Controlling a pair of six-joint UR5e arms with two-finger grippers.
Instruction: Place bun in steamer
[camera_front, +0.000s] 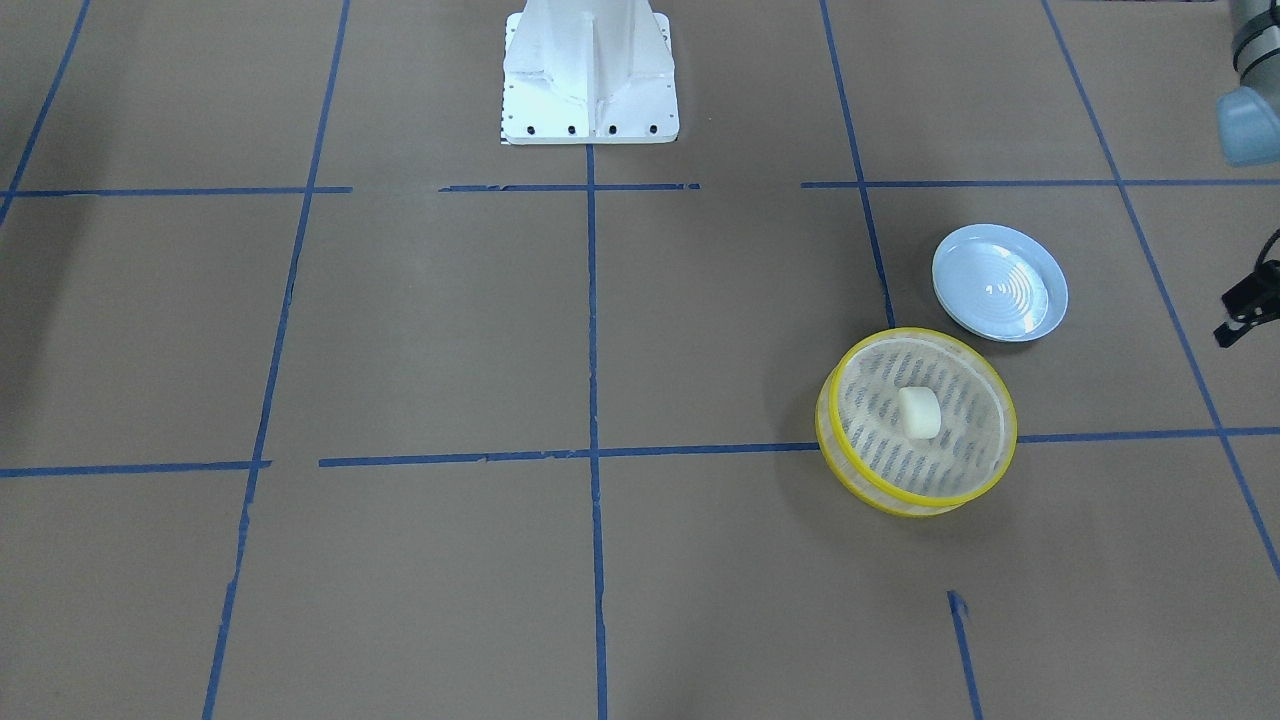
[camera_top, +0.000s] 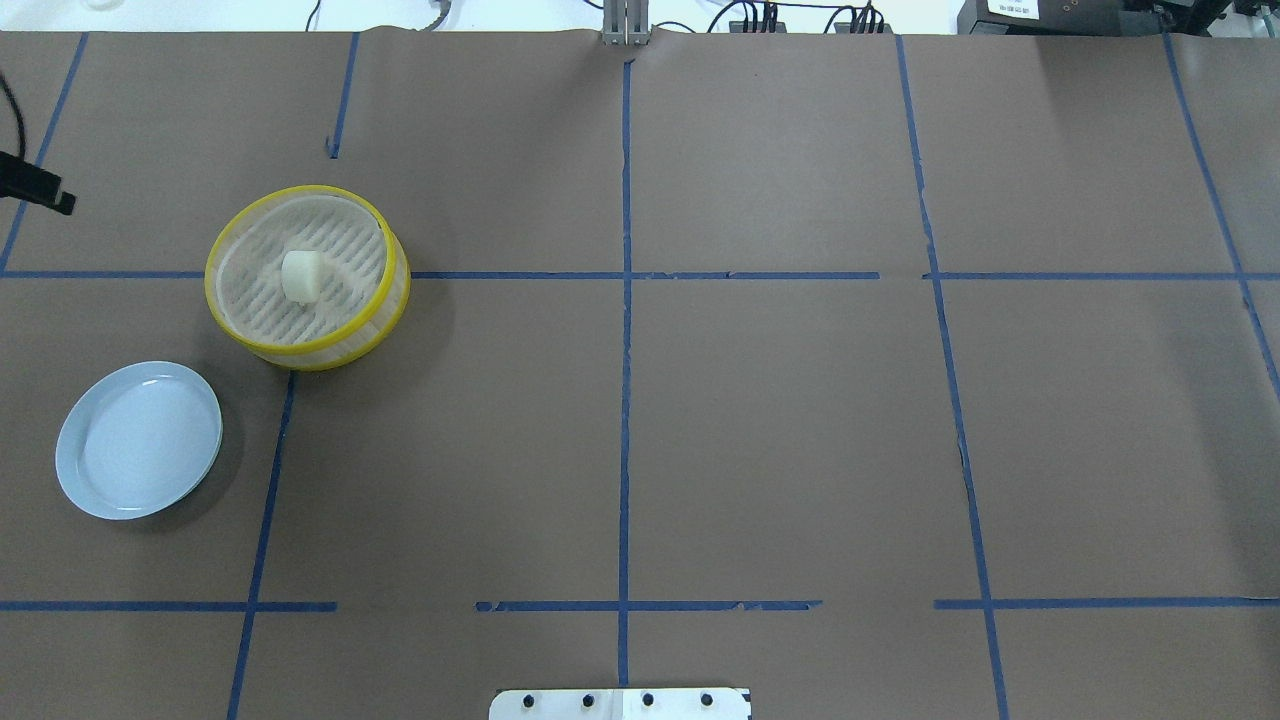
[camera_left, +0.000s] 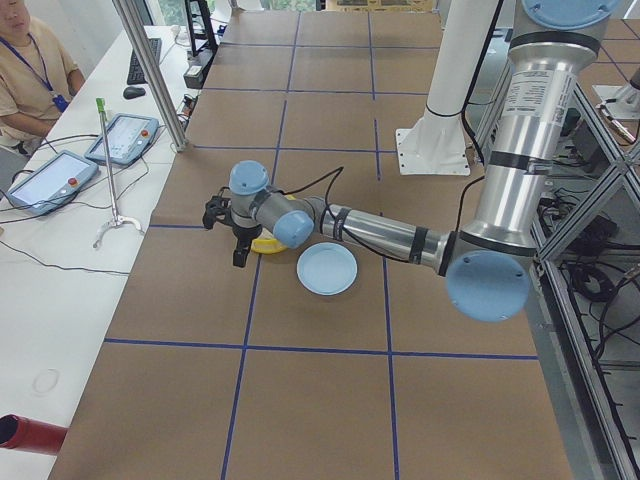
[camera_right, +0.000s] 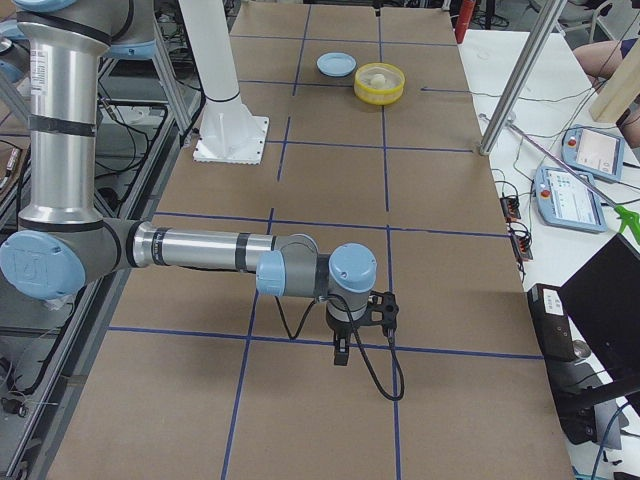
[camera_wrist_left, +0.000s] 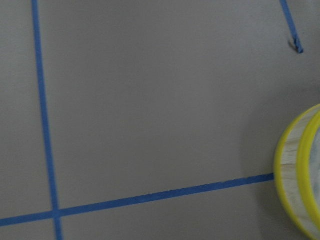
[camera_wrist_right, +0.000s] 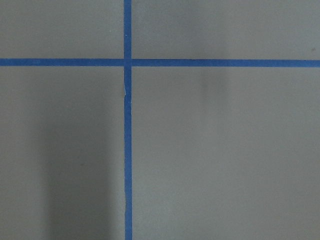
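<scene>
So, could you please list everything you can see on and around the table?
bun: one, cream-white, in the steamer, near its middle
steamer: one, yellow rims and pale sides, on the table's left part
plate: one, pale blue, beside the steamer but apart from it, nearer the robot
table: one, brown with blue tape lines
tablets: two, grey, on the side bench
operator: one, tan shirt, at the bench
base: one, white, middle of the robot's table edge
left gripper: one, black, above the table beside the steamer; open
right gripper: one, black, above the table's right end; open
</scene>
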